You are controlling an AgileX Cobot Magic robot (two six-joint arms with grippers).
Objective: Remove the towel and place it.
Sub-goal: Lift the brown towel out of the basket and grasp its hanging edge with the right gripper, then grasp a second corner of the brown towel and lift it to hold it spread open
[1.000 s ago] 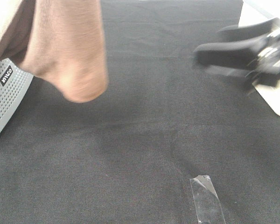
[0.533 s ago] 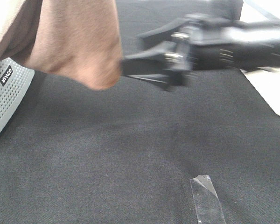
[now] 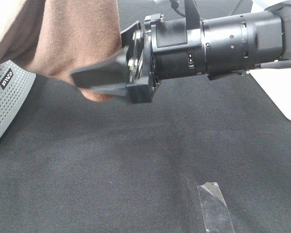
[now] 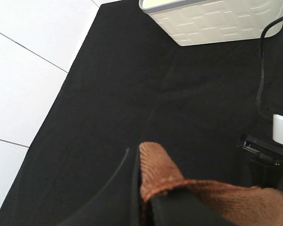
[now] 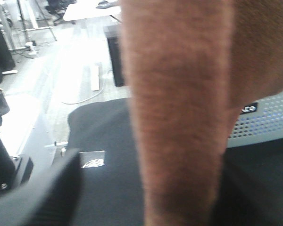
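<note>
While our left claw (image 4: 144, 188) pinches the towel (image 3: 77, 34), it hangs aloft. Our right claw (image 3: 82, 81), jaws spread, sits at its lowest fold.

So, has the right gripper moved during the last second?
Yes. In the high view the right gripper swung left from the right edge, well clear of the tape, which stayed fixed, and is now at the hanging towel.

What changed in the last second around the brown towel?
The right gripper swept left from the view's right edge to the hanging fold of the large brown plush towel; its jaws are open, nothing gripped. Unchanged: the towel hangs at upper left, and the clear tape strip and perforated grey basket have not moved.
</note>
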